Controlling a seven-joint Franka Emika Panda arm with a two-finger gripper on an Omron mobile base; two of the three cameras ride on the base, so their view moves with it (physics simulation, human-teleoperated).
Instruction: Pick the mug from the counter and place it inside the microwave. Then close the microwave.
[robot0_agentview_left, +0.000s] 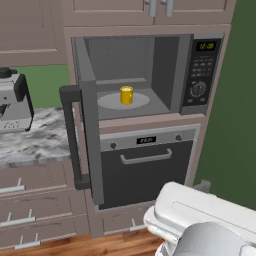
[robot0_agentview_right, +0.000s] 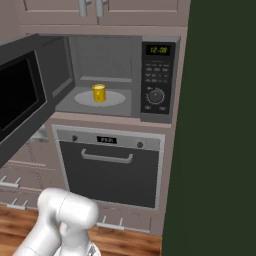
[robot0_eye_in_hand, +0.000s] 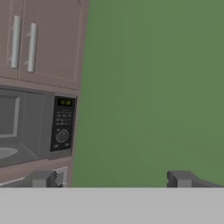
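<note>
The yellow mug (robot0_agentview_left: 126, 94) stands upright on the pale turntable inside the microwave (robot0_agentview_left: 172, 75), seen likewise as the mug (robot0_agentview_right: 99, 93) in the microwave (robot0_agentview_right: 120, 75) from the right base. The microwave door (robot0_agentview_left: 87, 125) hangs wide open to the left, its black bar handle (robot0_agentview_left: 71, 137) facing out. My gripper (robot0_eye_in_hand: 111, 179) is open, with nothing between its fingertips (robot0_eye_in_hand: 42, 178); it is pulled back from the microwave and faces the control panel (robot0_eye_in_hand: 62, 124) and the green wall beside it. The marbled counter (robot0_agentview_left: 35, 137) lies to the left.
An oven (robot0_agentview_left: 145, 167) with a horizontal handle sits under the microwave. A coffee machine (robot0_agentview_left: 14, 102) stands on the counter at the left. Upper cabinets (robot0_eye_in_hand: 26, 39) hang above. A green wall (robot0_agentview_right: 220, 125) flanks the right side. My arm's white links (robot0_agentview_left: 200, 220) fill the lower foreground.
</note>
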